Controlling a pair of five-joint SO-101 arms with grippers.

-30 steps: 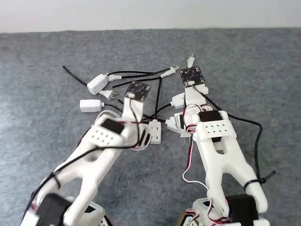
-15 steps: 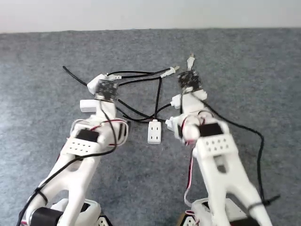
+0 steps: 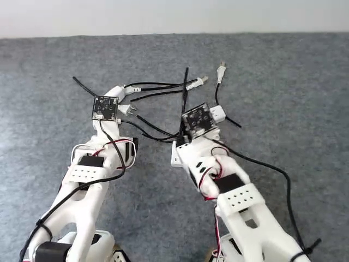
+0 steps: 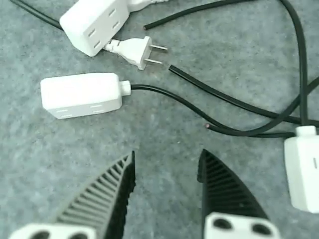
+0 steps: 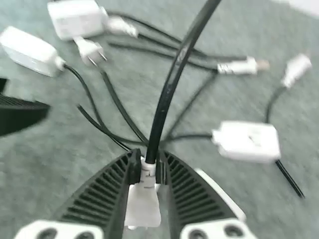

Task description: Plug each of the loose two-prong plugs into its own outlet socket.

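Over the table first: the left arm (image 3: 86, 173) stretches forward. Its wrist board (image 3: 105, 107) covers the claw and part of a boxy socket (image 3: 114, 93), so the jaws can't be judged from up here. A two-prong plug (image 3: 128, 109) lies just beside that board. The right arm (image 3: 218, 177) bends in toward the middle, and its body hides most of the middle socket (image 3: 175, 155). A black cord (image 3: 185, 93) rises stiffly from under its wrist. All of it sits on a grey, felt-like table (image 3: 283, 98).

Over to the left wrist: the left gripper (image 4: 167, 157) stands half open with nothing between its ribbed black fingers (image 4: 117, 189), and it hangs over bare grey surface. Ahead lies a long, rounded socket strip (image 4: 82, 94), smooth white plastic lying flat. Beyond it is the two-prong plug with its bare metal prongs, just beside the boxy socket, which the frame edge clips. The middle socket is also cut off at the side.

Now the right wrist: the right gripper (image 5: 148, 158) is pinched tight on a white cord end (image 5: 143, 194), lifted off the table, and the black cord shoots straight out of it. I can't tell whether that piece is a plug or a socket's neck. A square socket (image 5: 246, 140) lies near the claw. Two more loose plugs, a slim plug (image 5: 239, 64) and a far plug (image 5: 294, 67), rest well beyond it.
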